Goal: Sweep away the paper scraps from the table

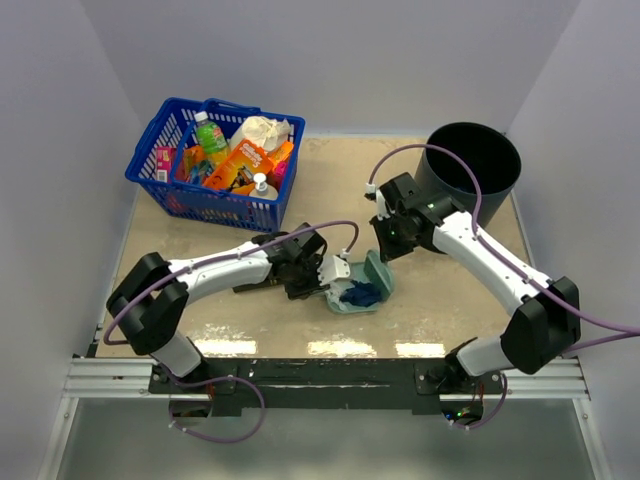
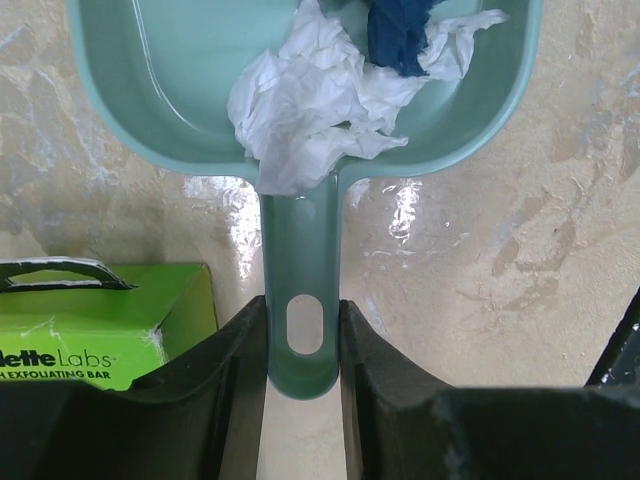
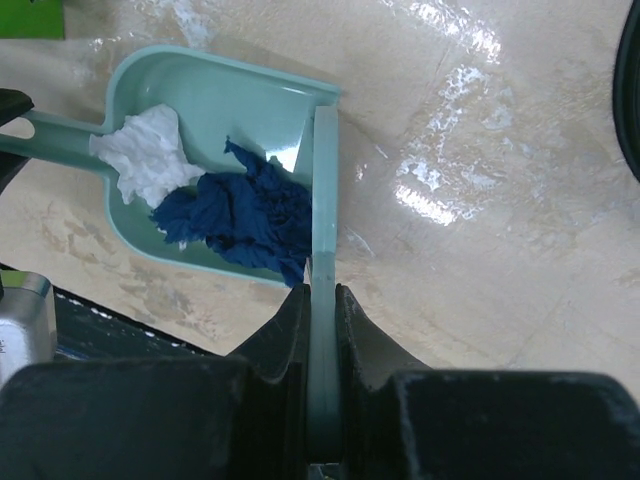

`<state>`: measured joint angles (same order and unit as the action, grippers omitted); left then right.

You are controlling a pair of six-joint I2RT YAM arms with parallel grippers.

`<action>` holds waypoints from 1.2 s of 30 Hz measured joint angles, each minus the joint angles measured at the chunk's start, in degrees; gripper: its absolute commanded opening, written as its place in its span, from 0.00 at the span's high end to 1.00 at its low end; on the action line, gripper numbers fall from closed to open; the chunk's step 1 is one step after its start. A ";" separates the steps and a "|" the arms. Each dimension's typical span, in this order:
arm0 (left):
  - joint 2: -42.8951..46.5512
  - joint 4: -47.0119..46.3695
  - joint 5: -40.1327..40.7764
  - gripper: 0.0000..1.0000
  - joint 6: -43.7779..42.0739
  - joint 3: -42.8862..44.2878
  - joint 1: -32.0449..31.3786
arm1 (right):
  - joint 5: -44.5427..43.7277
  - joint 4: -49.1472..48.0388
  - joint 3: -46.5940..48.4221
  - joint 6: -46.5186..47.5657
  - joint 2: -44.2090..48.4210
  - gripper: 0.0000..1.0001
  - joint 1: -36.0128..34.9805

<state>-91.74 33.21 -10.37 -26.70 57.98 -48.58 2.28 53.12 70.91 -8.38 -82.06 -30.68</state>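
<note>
top view: paper scraps lying in teal dustpan on the tabletop. left wrist: left gripper closed on dustpan handle; best kept level. right wrist: right gripper pinched shut on teal brush; best pressed across the pan mouth, blocking spills.

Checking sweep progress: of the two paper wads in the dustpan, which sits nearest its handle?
The white wad, lying over the root of the dustpan handle; the dark blue wad sits farther in, toward the brush at the open edge.
</note>
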 measured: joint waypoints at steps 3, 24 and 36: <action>1.60 -2.62 -0.92 1.00 -0.66 -2.43 0.02 | -0.09 0.83 1.22 1.92 0.02 1.00 0.00; 7.58 -18.53 -8.57 1.00 -3.58 -12.52 2.71 | -0.61 7.26 11.54 18.25 5.95 1.00 0.00; 11.74 -18.14 -9.18 1.00 -4.37 -12.52 3.41 | -6.38 -1.18 16.92 20.22 5.60 1.00 0.02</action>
<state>-80.01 15.07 -19.55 -31.07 45.45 -45.17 -4.10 51.94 87.83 11.84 -76.47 -30.65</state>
